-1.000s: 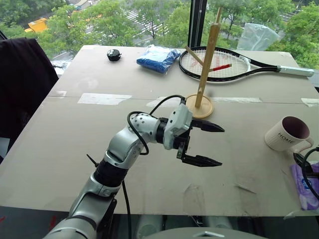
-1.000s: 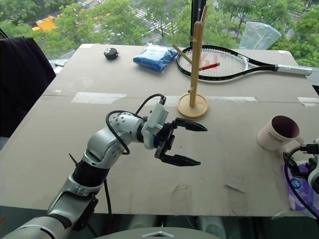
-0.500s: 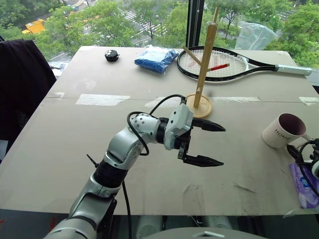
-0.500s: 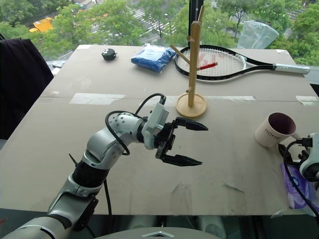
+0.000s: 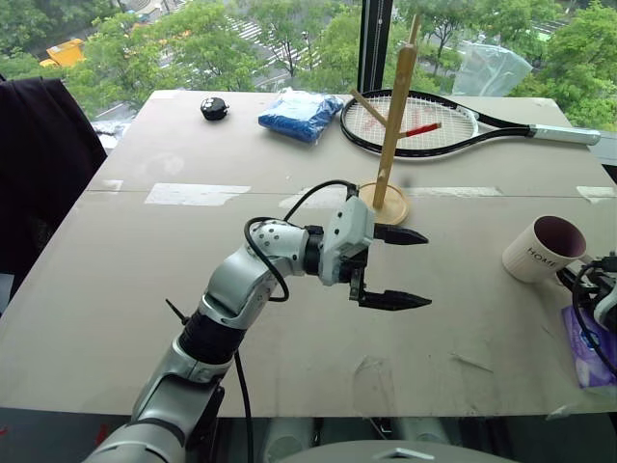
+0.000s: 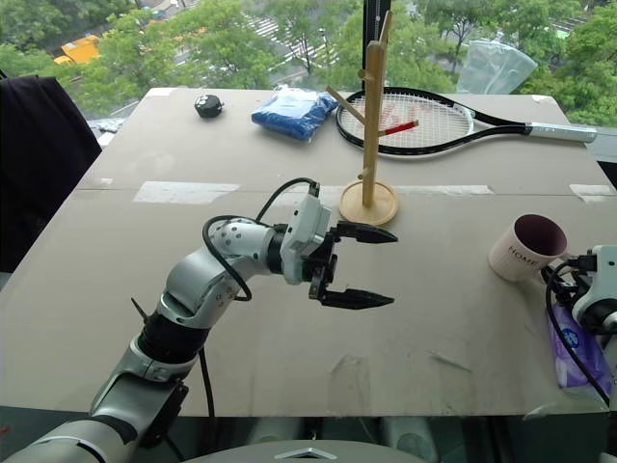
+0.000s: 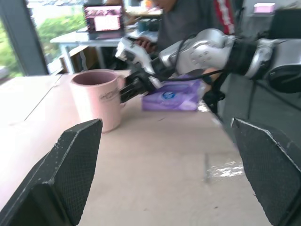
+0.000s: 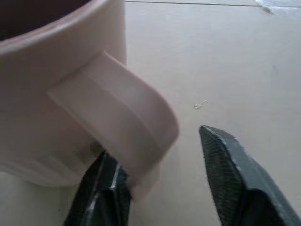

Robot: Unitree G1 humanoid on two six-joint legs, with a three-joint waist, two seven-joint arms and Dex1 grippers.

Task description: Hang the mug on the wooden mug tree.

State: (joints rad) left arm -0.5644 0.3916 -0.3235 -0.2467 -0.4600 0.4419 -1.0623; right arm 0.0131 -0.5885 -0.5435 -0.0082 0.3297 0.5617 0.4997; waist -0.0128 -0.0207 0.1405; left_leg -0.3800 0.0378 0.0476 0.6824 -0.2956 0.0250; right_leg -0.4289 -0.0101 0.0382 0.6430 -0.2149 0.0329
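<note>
The white mug point(image 5: 540, 249) with a maroon inside and "HOME" lettering stands upright near the table's right edge. My right gripper point(image 8: 155, 143) is at its loop handle point(image 8: 117, 113). One finger point(image 8: 101, 188) lies against the handle's inner side, while the other point(image 8: 235, 174) stands a small gap away outside it, so the gripper is open. The wooden mug tree point(image 5: 390, 125) stands upright at mid-table, in front of the racket. Just in front of its disc base, my left gripper point(image 5: 424, 269) hovers open and empty, pointing right toward the mug point(image 7: 96, 99).
A tennis racket point(image 5: 415, 125), a blue packet point(image 5: 301, 113) and a small black object point(image 5: 214, 108) lie at the back. A purple tissue packet point(image 5: 588, 347) lies just in front of the right gripper at the table's right edge. A dark garment point(image 5: 39, 164) hangs at the left. A person point(image 7: 188, 19) sits beyond the table.
My right gripper has come forward to the mug's handle and its jaws have narrowed around it. The left gripper has edged forward a little. The mug has not moved.
</note>
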